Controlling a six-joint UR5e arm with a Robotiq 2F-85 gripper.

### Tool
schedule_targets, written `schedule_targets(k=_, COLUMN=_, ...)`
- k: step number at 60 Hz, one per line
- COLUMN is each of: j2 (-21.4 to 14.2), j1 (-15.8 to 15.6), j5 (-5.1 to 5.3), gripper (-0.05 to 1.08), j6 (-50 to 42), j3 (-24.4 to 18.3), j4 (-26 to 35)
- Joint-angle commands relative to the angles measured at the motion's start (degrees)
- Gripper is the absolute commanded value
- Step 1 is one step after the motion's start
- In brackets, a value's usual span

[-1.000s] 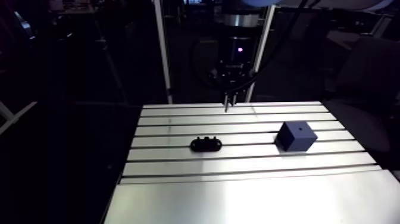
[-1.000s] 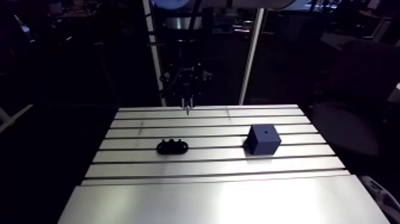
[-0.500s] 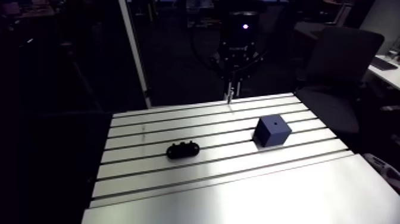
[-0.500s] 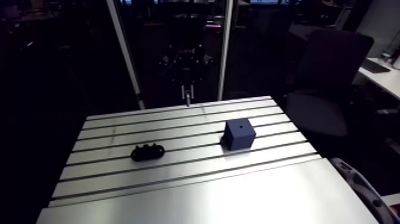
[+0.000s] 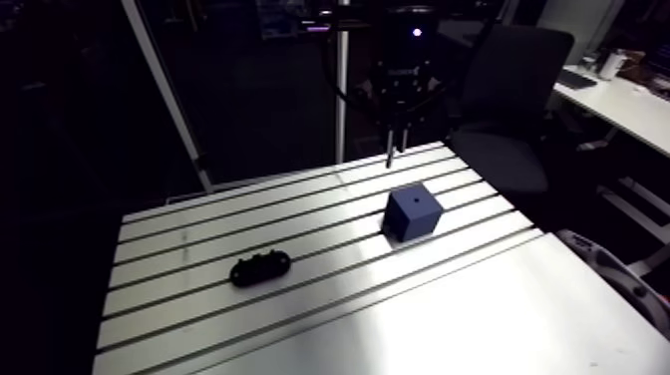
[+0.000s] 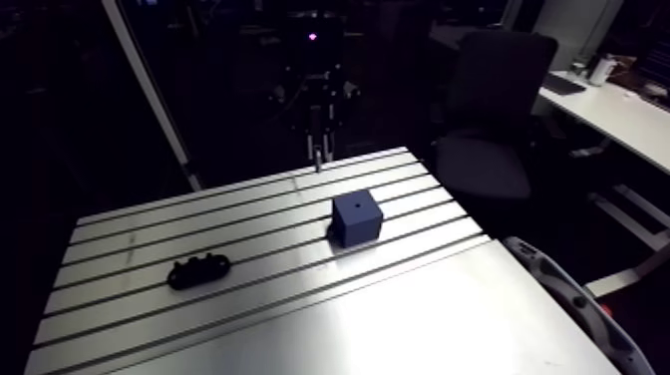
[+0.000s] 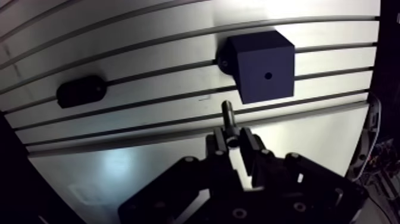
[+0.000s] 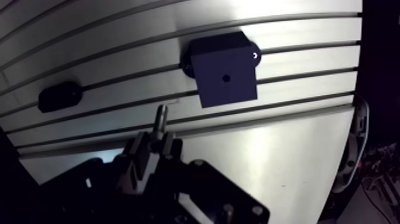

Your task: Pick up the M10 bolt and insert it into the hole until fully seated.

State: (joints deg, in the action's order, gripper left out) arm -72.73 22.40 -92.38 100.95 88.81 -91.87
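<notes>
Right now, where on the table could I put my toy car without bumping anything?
The wide smooth plate along the near edge, in front of the black holder and blue block, is bare. So are the slotted rows between those two. It is crowded behind the block, where the gripper holds the bolt.

Robotics lab, as I see it from my remote station: a slotted aluminium table (image 5: 299,334) carrying a blue block (image 5: 413,214) with one small hole (image 5: 415,199) and a black fixture (image 5: 260,268).
</notes>
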Motion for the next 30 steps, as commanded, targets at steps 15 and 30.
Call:
schedule_targets(k=15, j2=1.75, j1=3.52, j5=-2.43, gripper=1.08, j6=2.45, j3=-1.57, j4=0.43)
schedule_targets(k=30, j2=4.00, j1=3.62, j5=-2.76, gripper=1.08, j6=2.80, j3=-3.39, j4=2.21)
